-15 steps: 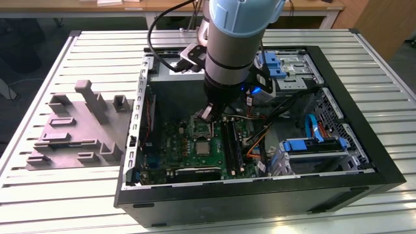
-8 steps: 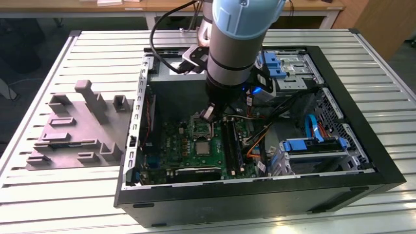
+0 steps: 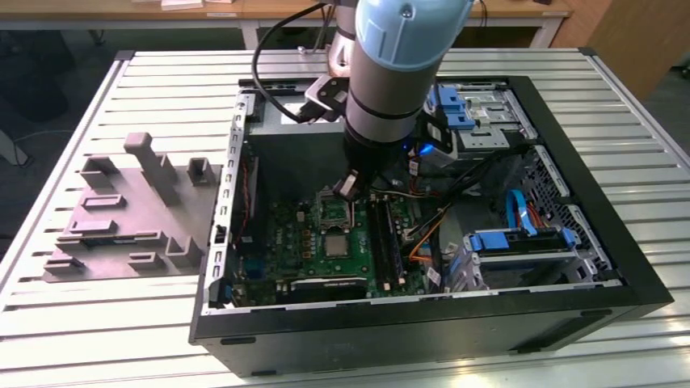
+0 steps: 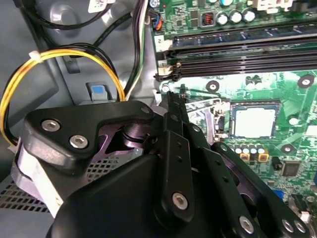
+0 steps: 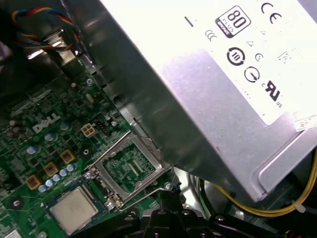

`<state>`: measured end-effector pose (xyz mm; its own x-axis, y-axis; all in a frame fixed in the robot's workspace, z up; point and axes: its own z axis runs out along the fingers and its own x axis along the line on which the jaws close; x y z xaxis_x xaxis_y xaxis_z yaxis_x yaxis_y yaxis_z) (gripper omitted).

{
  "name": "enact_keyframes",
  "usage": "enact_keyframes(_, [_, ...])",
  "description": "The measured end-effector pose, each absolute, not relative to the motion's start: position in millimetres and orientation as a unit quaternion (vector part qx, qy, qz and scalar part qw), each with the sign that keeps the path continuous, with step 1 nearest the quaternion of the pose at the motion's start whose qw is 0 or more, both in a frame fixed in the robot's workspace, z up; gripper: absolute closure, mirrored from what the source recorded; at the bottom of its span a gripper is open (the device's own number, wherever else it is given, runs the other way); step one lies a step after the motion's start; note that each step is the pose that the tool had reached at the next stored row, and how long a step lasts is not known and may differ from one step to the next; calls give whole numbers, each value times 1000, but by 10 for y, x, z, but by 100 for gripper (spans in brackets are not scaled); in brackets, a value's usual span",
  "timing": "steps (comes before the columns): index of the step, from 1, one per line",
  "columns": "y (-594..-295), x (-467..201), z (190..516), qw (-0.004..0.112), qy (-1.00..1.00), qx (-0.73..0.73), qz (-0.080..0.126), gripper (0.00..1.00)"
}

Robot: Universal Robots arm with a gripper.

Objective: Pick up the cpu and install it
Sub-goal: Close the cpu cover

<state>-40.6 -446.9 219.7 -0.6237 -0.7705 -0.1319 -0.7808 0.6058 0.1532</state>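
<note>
In the exterior view you see the gripper (image 3: 347,187) low inside the computer case (image 3: 603,267), just above the motherboard (image 3: 323,250); the cpu (image 3: 338,246) sits in its socket near it. In both wrist views the cpu (image 4: 254,122) (image 5: 73,210) lies flat on the motherboard beside the open socket frame (image 5: 131,166). You cannot tell how the jaws stand.

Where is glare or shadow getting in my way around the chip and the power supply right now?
In the first wrist view the power supply casing is washed out by glare at the top, while the chip is evenly lit. In the second wrist view the chip reads pale but clear, and the pincer is dark in the foreground. In the exterior view the case interior lies in shadow under the arm.
</note>
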Motion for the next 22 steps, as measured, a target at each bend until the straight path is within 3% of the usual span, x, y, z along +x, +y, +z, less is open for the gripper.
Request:
enact_keyframes(8, [-4465, -402, 2140, 38, 892, -433, 123, 89])
enact_keyframes(22, [-4465, -402, 2025, 47, 890, -432, 140, 89])
